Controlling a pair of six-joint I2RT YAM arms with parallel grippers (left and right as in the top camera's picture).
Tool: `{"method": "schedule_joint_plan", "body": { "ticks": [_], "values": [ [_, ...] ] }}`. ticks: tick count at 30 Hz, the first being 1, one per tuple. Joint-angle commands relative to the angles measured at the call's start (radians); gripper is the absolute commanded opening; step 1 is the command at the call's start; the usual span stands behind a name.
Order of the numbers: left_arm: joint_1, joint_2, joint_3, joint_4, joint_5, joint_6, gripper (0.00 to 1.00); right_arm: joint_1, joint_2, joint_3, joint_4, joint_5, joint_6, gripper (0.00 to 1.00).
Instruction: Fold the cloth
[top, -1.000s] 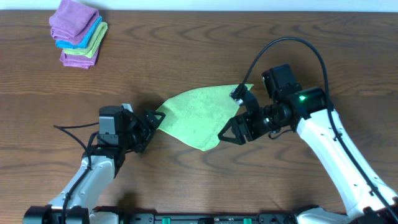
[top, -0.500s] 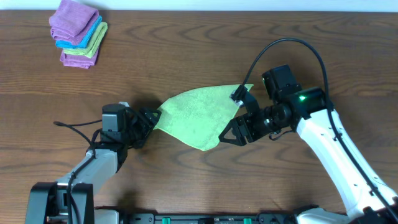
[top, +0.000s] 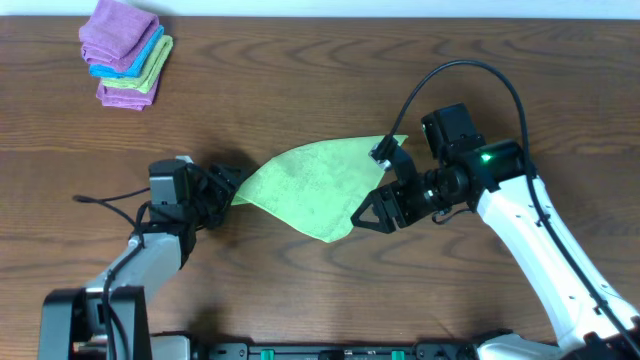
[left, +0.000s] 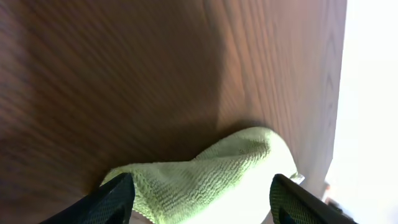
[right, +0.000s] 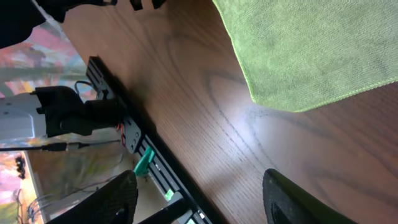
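We see the cloth (top: 315, 190) lying near the middle of the table (top: 300, 80), spread between the two grippers. Most of it rests flat on the wood. One pointed corner faces the near edge of the table and another reaches toward the far right.

The left gripper (top: 222, 187) sits at the cloth's left corner. In the left wrist view its jaws stand wide apart, and the bunched, rounded corner of the cloth (left: 205, 177) fills the space between the fingers (left: 115, 199). We see no tight pinch on it. Beyond that corner, bare table (left: 124, 74) runs on to the far edge.

The right gripper (top: 378, 190) hangs at the cloth's right side, well above the wood. In the right wrist view its jaws (right: 199, 186) are spread wide with nothing between them. The hemmed edge and one corner of the cloth (right: 311, 50) lie flat just ahead of them. The table (right: 205, 112) ends at a black rail (right: 134, 137) along its near edge.

A stack of folded cloths (top: 125, 55) sits at the far left corner, well apart from the cloth, with a broad band of bare wood between them. More bare wood lies behind the cloth and to the right of the right arm.
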Motion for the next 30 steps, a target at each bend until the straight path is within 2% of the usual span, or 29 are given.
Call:
{"method": "schedule_joint_plan", "body": {
  "ticks": [1, 6, 7, 12, 15, 16, 19, 23, 28, 30],
  "values": [
    [0.002, 0.061, 0.020, 0.000, 0.066, -0.042, 0.70, -0.005, -0.012, 0.003, 0.006, -0.019, -0.017, 0.65],
    [0.003, 0.117, 0.027, 0.024, 0.101, -0.060, 0.59, -0.005, -0.012, 0.003, 0.009, -0.018, -0.017, 0.65],
    [0.003, 0.123, 0.032, 0.025, 0.104, -0.063, 0.52, -0.005, -0.012, 0.003, 0.009, -0.018, -0.017, 0.65],
    [0.003, 0.125, 0.051, 0.024, 0.107, -0.078, 0.28, -0.005, -0.012, 0.003, 0.009, -0.018, -0.017, 0.64],
    [0.003, 0.125, 0.061, 0.024, 0.108, -0.078, 0.09, -0.005, -0.012, 0.003, 0.009, -0.013, -0.017, 0.63],
    [0.003, 0.125, 0.066, 0.025, 0.112, -0.078, 0.06, -0.005, -0.012, 0.003, 0.009, -0.006, -0.017, 0.63],
    [0.003, 0.124, 0.095, 0.024, 0.137, -0.050, 0.06, -0.005, -0.012, 0.003, 0.010, 0.013, -0.017, 0.62],
    [0.000, 0.124, 0.197, -0.014, 0.210, 0.045, 0.06, -0.005, -0.012, 0.003, 0.013, 0.042, -0.017, 0.62],
    [-0.040, 0.124, 0.399, -0.324, 0.166, 0.273, 0.06, -0.005, 0.002, 0.003, 0.024, 0.264, 0.047, 0.53],
    [-0.068, 0.124, 0.476, -0.454, 0.113, 0.365, 0.06, -0.005, 0.022, 0.003, 0.061, 0.285, 0.055, 0.41]
  ]
}}
